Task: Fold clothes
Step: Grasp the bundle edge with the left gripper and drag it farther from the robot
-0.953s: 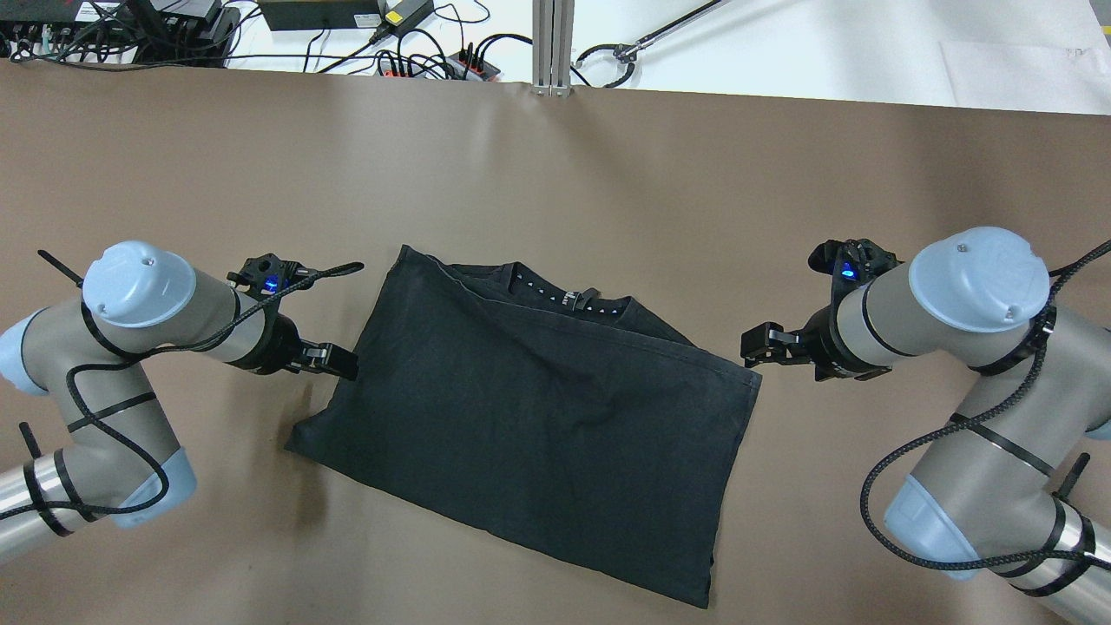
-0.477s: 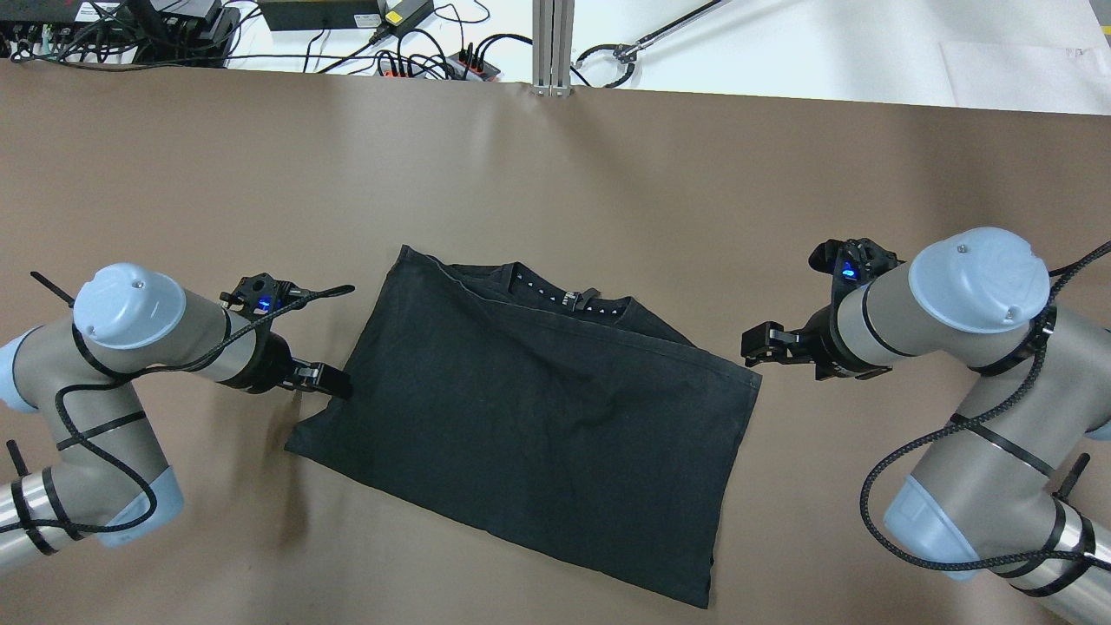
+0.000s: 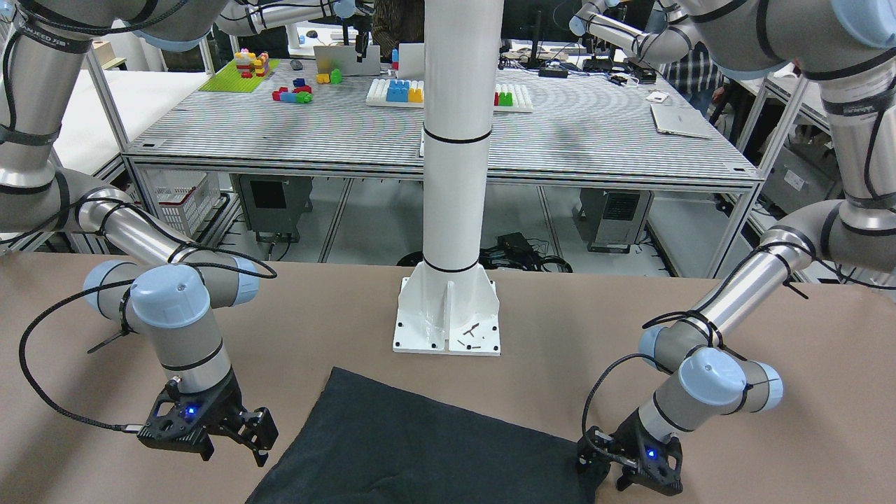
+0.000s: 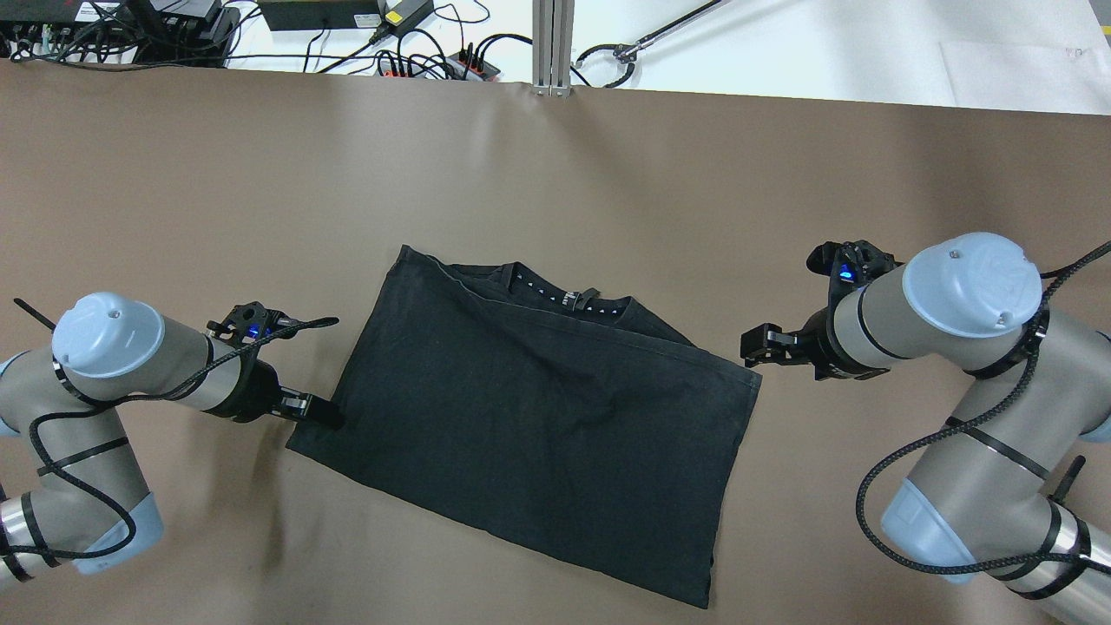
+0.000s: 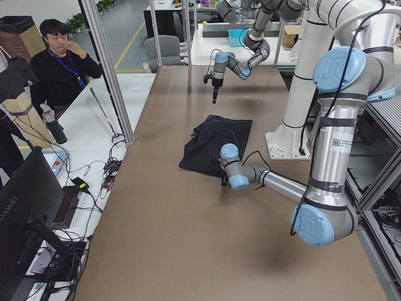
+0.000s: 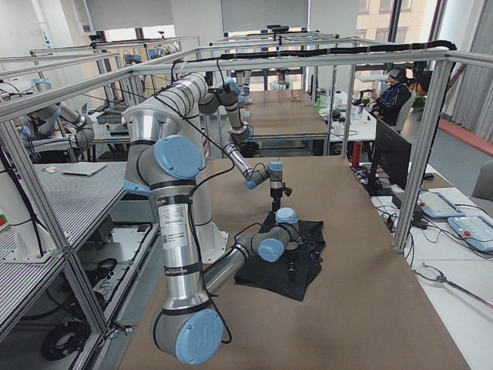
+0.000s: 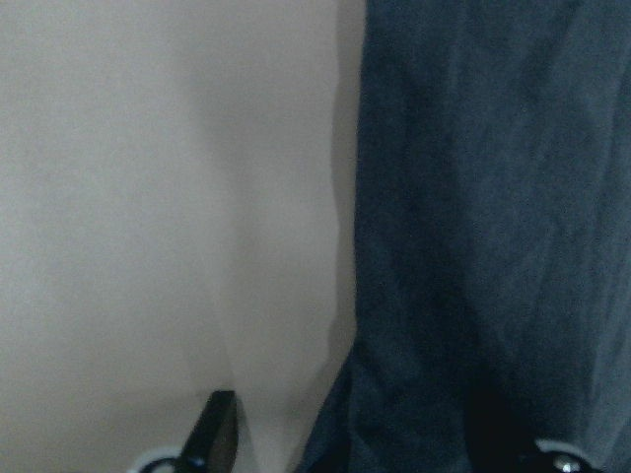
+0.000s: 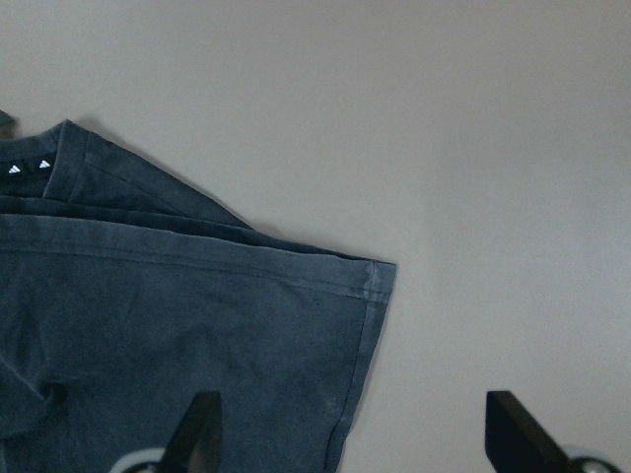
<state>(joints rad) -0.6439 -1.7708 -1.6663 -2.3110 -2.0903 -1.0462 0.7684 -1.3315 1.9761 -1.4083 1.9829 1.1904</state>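
While one black T-shirt [image 4: 538, 417] lies near the middle of the table [image 4: 555, 174], two grippers, the left gripper [image 4: 323, 415] and right gripper [image 4: 752, 345], sit at its side edges, both wide and empty. Its collar [image 4: 568, 299] shows from overhead, not from the front.

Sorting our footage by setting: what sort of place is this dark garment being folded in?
Most likely a robotics lab, not a home: aluminium-framed work cells, toy bricks laid out on a slatted bench behind, and a monitor on a cabled desk beside the table.

Folded black garment [image 4: 538, 417], flat on table [image 4: 260, 191]
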